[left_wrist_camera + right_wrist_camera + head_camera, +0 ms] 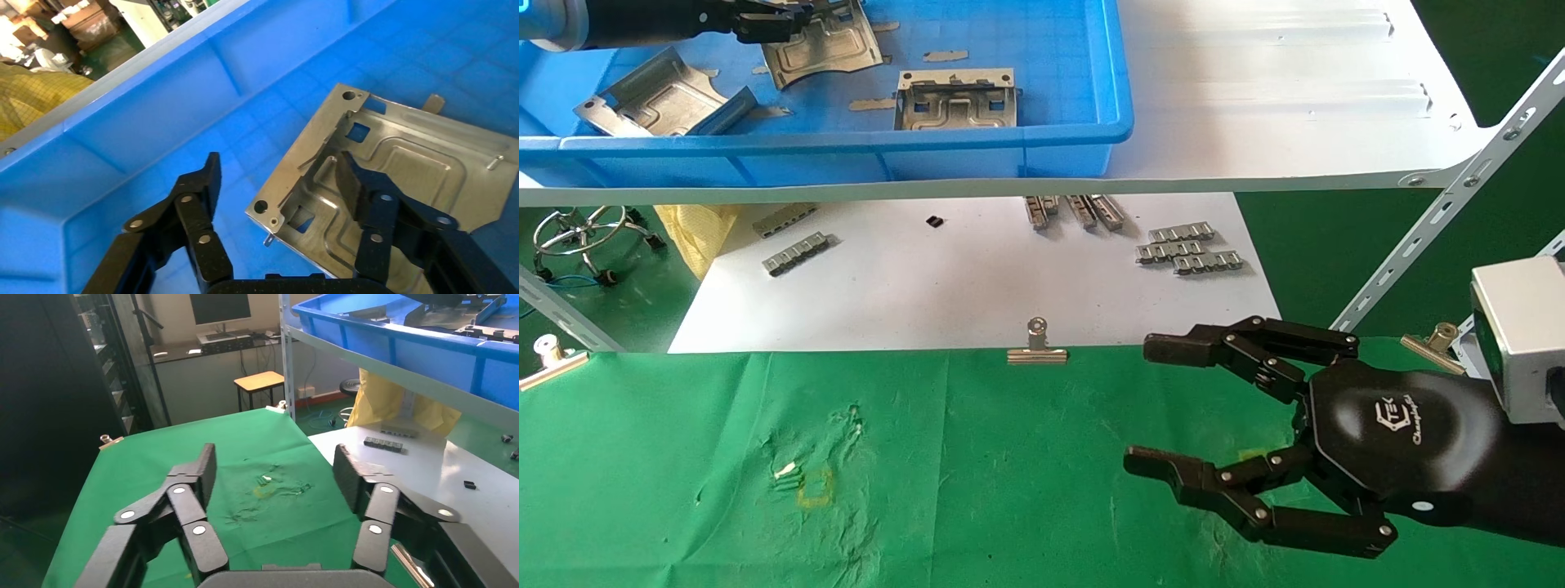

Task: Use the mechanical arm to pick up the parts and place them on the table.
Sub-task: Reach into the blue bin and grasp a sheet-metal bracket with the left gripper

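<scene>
Three silvery stamped parts lie in the blue bin (pixel 1009 139): one at the back (pixel 825 41), one at the left (pixel 654 102), one near the front wall (pixel 956 102). My left gripper (pixel 779 23) is open low over the back part (pixel 416 165). In the left wrist view the left gripper (pixel 276 165) straddles that part's corner edge, one finger (pixel 361 184) over the metal, the other (pixel 202 184) over the bin floor. My right gripper (pixel 1142 404) hovers open and empty over the green table (pixel 968 474); the right gripper (pixel 273 454) has only cloth (pixel 245 447) between its fingers.
The bin sits on a white metal shelf (pixel 1254 98) with a slanted brace (pixel 1442 212) at the right. Below it a white sheet (pixel 977 278) carries ridged metal strips (pixel 1189 245). A binder clip (pixel 1037 343) pins the cloth's far edge. A yellow square outline (pixel 815 487) marks the cloth.
</scene>
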Tool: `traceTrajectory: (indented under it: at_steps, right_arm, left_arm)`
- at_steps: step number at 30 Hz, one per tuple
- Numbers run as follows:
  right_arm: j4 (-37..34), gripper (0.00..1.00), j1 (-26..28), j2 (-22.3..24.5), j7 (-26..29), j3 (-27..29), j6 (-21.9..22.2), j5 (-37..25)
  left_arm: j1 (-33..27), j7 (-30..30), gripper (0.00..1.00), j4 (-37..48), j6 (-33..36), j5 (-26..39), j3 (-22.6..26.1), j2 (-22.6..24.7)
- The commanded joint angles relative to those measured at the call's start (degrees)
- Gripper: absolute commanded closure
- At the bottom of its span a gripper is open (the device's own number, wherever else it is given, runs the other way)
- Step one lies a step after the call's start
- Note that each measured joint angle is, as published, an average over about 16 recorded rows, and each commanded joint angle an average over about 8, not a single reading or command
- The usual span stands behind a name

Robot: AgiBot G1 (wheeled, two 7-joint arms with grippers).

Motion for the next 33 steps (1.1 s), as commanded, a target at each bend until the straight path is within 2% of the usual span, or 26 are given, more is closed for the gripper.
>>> traceTrajectory:
  at_steps: [1,12,21,27,33]
  right_arm:
    - [0.0,0.0,0.0,0.0,0.0,0.0,0.0,0.0]
    - [0.0,0.0,0.0,0.0,0.0,0.0,0.0,0.0]
    - [0.0,0.0,0.0,0.0,0.0,0.0,0.0,0.0]
    - [0.0,0.0,0.0,0.0,0.0,0.0,0.0,0.0]
    - [0.0,0.0,0.0,0.0,0.0,0.0,0.0,0.0]
  left_arm:
    - [0.3,0.0,1.0,0.0,-0.6,0.1,0.1,0.1]
    - [0.6,0.0,1.0,-0.3,-0.9,0.2,0.2,-0.1]
    - [-0.7,0.1,1.0,-1.3,2.8,-1.3,-0.9,-1.2]
    - [-2.6,1.7,1.0,-2.9,10.2,-3.3,-2.2,-3.0]
    - [-3.9,4.9,1.0,-4.7,24.2,-6.0,-3.8,-6.1]
